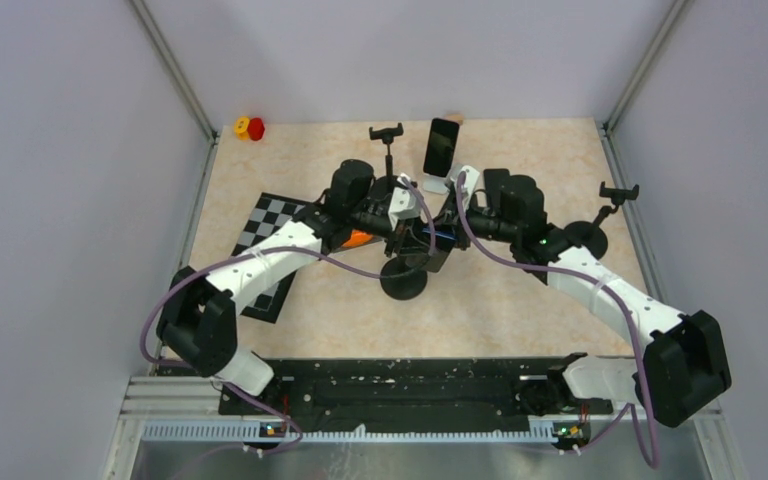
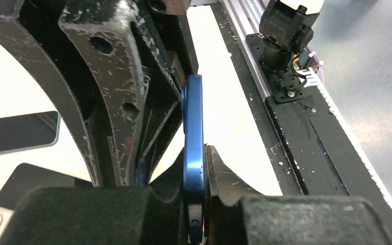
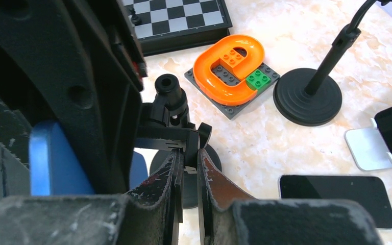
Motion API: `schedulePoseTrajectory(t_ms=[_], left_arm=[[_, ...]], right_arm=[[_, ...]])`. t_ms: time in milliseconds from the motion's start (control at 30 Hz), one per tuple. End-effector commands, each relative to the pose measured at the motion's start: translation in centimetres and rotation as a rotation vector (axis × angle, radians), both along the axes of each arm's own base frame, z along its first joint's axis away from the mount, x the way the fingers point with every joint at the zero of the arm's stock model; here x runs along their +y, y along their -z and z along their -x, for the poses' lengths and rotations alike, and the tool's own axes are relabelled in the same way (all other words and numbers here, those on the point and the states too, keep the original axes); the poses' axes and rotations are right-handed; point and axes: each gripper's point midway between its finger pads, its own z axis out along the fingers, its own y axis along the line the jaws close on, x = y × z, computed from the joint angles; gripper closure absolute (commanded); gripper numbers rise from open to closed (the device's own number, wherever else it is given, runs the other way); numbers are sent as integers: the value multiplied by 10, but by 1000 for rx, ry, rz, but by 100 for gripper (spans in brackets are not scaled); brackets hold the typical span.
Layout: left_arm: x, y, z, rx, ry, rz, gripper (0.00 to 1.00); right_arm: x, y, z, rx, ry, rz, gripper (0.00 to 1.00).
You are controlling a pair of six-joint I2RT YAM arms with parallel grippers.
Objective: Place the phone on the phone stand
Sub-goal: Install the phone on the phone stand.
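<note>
- The phone [image 2: 193, 117] was a slim slab in deep blue with a glossy, rounded edge. The left wrist view showed it edge-on and standing roughly upright, with a small dark marking low on its side.
- The left claw [image 2: 194, 164] was clamped on the phone's lower part, one scuffed black finger [image 2: 169, 176] pressed to each face.
- In the right wrist view the same phone showed as a blue panel with a rounded corner, mostly hidden behind the left claw's black frame.
- The phone was held in the air over the middle of the table [image 3: 265, 132], just beside the head of the phone stand [image 3: 166, 104]. Whether it touched the stand's clamp could not be told.
- The phone stand was black, with a ball-jointed head and a round base resting on the table.
- The right claw [image 3: 189, 161] was closed narrowly on a tab of the stand's clamp.
- An orange curved piece [image 3: 232, 66] sat on a grey brick plate near a chessboard [image 3: 178, 18].
- A second stand [image 3: 307, 97] stood to the right of that plate.
- A black phone [image 3: 334, 199] lay flat on the table, and another leaned in a white holder [image 3: 367, 150].
</note>
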Motion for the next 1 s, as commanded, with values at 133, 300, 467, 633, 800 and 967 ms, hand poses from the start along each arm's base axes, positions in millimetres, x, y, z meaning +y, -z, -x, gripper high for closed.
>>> schedulePoseTrajectory(t_ms=[133,300,467,633,800,967], left_arm=[[14,-34,-5,-111,-129,95,100],[19,-25,-11,-96,-216,95,100],[25,-21,-13,-74,-288,110,100],[33,-13,-19,-71,-377,99,100],[46,-8,-33,-57,-523,79,100],[57,-3,-45,-7,-651,76,100]], right_arm=[[-6,-17,-18,-64,82,-24,100],[-11,-13,-24,-69,131,-15,100],[-18,-11,-30,-83,191,-11,100],[-26,-6,-39,-87,261,4,100],[-34,-5,-47,-100,326,11,100],[-41,-4,-53,-101,381,15,100]])
